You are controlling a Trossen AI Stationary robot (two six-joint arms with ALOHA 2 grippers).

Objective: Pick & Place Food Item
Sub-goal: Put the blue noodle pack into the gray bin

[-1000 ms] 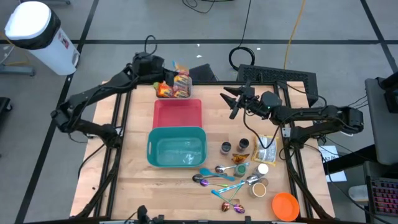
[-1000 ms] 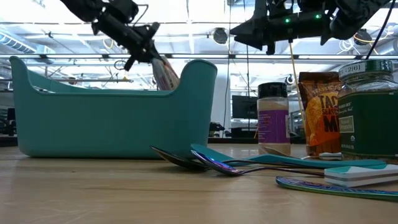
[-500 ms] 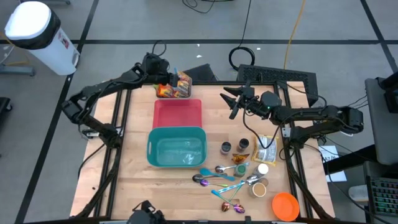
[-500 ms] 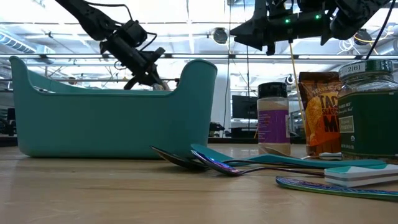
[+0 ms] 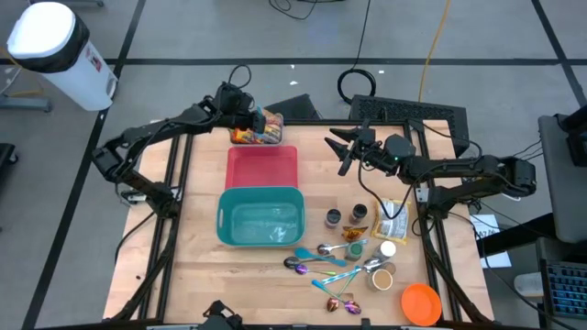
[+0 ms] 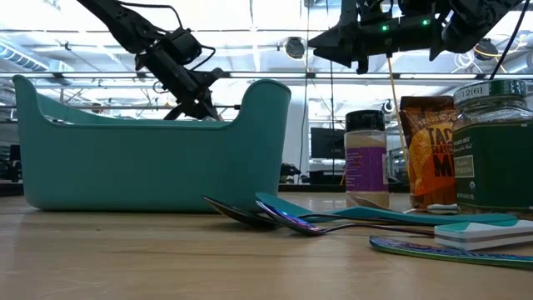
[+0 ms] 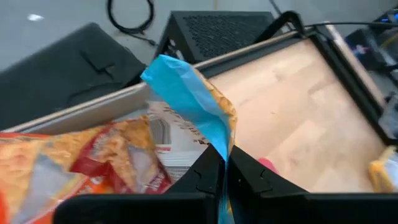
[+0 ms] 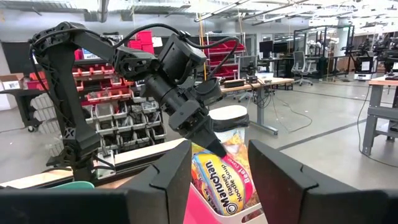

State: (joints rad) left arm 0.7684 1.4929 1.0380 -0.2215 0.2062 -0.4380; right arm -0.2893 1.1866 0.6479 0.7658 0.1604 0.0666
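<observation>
Now the left gripper (image 5: pixel 254 117) has come down onto the snack pile at the counter's (image 5: pixel 197 275) far edge, fingers (image 7: pixel 205 176) clenched on the blue-edged packet (image 7: pixel 186 102), which sticks up just ahead of them. Likely the pick is made; the pink tray (image 5: pixel 262 168) sits just on the near side of the pile. Meanwhile the right gripper (image 5: pixel 341 151) hovers well apart, fingers part-spread, holding nothing.

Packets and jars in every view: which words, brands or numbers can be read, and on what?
"Maruchan Ramen Noodle Soup": on the noodle packet in the right wrist view.
"TA…", "SEAS…", "M…": cut-off letters on the orange pouch in the low view.
"2(6)": on the lid of the green jar.
Spice bottle label and the packet in the left gripper's shut jaws: too blurred to read.
</observation>
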